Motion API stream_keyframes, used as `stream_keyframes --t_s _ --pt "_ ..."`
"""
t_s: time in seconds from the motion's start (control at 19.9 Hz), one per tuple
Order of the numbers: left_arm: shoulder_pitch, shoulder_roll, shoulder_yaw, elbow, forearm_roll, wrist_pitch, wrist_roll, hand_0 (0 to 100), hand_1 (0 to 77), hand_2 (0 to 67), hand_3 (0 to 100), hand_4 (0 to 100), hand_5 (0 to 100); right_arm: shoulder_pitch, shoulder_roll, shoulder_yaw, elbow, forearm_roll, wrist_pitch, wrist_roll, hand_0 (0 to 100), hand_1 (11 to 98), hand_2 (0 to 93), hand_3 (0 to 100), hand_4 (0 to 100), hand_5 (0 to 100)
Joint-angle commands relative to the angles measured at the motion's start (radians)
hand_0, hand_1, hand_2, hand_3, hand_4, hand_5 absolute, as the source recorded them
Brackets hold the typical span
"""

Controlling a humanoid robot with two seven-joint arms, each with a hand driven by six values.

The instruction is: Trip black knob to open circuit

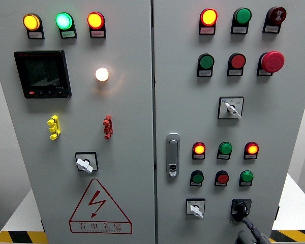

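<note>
The black knob (pixel 240 208) sits on a black square plate at the lower right of the right cabinet door (pixel 290 112). Its handle points down and slightly left. My right hand (pixel 250 230) comes up from the bottom edge just below the knob, dark and mostly cut off by the frame. Its tip reaches the knob's lower edge; whether it grips the knob is not visible. The left hand does not show.
A white selector switch (pixel 195 208) is just left of the black knob. Above are rows of red and green lamps and buttons (pixel 224 149), another selector (pixel 231 108) and a red mushroom stop button (pixel 272 61). A door latch (pixel 173 154) sits by the seam. The left door carries lamps, a meter (pixel 42 73) and a warning triangle (pixel 99 208).
</note>
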Motion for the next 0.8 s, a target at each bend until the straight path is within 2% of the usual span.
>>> stream_keyframes --t_s 0.0,0.75 --pt "0.0 -0.001 0.0 0.0 0.0 0.0 0.0 0 3.0 13.0 21 7 1 -0.001 0.0 -0.002 0.004 0.0 0.0 0.0 100 45.9 0.2 92 100 100" --pt "0.0 0.001 0.0 0.0 0.0 0.0 0.0 0 3.0 13.0 21 7 1 0.0 -0.0015 -0.019 0.013 0.0 0.002 0.0 100 45.3 0.6 93 100 100"
